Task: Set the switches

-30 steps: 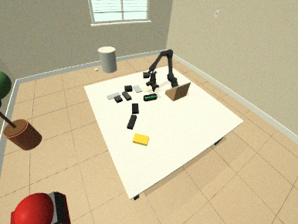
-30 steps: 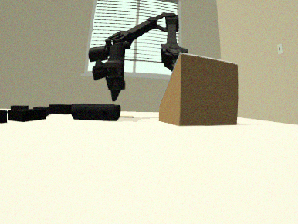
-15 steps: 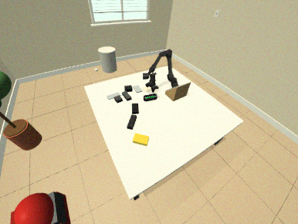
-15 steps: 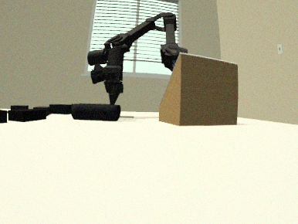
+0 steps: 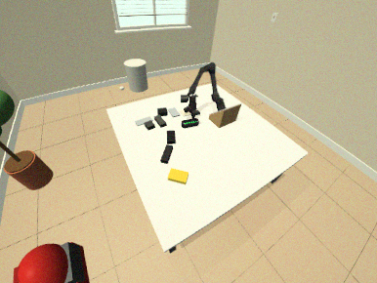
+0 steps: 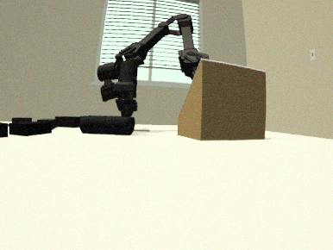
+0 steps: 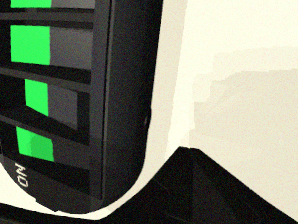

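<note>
The dark grey controller unit [image 5: 189,123] [image 6: 107,125] [image 7: 127,100] sits with its switch side up on the bench [image 5: 234,161]; its underside label is hidden. The wrist view shows a few rockers, green ends toward the left and dark ends toward the right, with "ON" printed by the unit's near end. The green of one rocker [image 7: 36,96] looks narrower than its neighbours'; I cannot tell every setting. My gripper [image 5: 193,117] [image 6: 127,115] is shut and empty, pointing down with its tips at or just above the unit's top, behind its front edge in the exterior view.
A brown wedge-shaped block [image 5: 225,116] [image 6: 233,101] stands right of the unit. Black modules [image 5: 171,137] [image 5: 167,153] [image 5: 160,120] and a pale flat plate [image 5: 144,121] lie to its left and front. A yellow block [image 5: 178,176] lies farther toward the front.
</note>
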`<state>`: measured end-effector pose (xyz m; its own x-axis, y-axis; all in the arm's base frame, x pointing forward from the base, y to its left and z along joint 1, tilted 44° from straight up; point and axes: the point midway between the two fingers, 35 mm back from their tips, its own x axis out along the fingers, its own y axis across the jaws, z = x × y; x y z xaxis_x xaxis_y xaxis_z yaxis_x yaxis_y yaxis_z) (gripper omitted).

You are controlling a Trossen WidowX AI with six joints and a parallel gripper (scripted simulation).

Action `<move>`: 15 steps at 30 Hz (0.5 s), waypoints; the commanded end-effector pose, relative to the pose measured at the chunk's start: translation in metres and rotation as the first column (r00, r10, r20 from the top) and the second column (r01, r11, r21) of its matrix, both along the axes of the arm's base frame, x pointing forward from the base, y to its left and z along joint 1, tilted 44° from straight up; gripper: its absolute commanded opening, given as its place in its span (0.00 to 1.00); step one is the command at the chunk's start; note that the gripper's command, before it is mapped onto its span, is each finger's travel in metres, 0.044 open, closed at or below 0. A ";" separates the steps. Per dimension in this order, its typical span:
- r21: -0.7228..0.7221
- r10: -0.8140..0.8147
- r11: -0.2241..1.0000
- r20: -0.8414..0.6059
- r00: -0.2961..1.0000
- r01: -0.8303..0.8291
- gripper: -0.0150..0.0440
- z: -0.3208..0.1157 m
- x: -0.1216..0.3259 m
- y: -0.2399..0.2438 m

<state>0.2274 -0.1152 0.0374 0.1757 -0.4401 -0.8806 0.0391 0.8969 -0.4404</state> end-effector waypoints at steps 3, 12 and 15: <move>0.002 0.005 1.000 -0.002 1.000 -0.005 0.25 -0.007 0.001 -0.005; 0.001 0.005 1.000 -0.002 1.000 -0.005 0.25 -0.011 0.001 -0.009; 0.001 0.005 1.000 -0.002 1.000 -0.005 0.25 -0.012 0.001 -0.008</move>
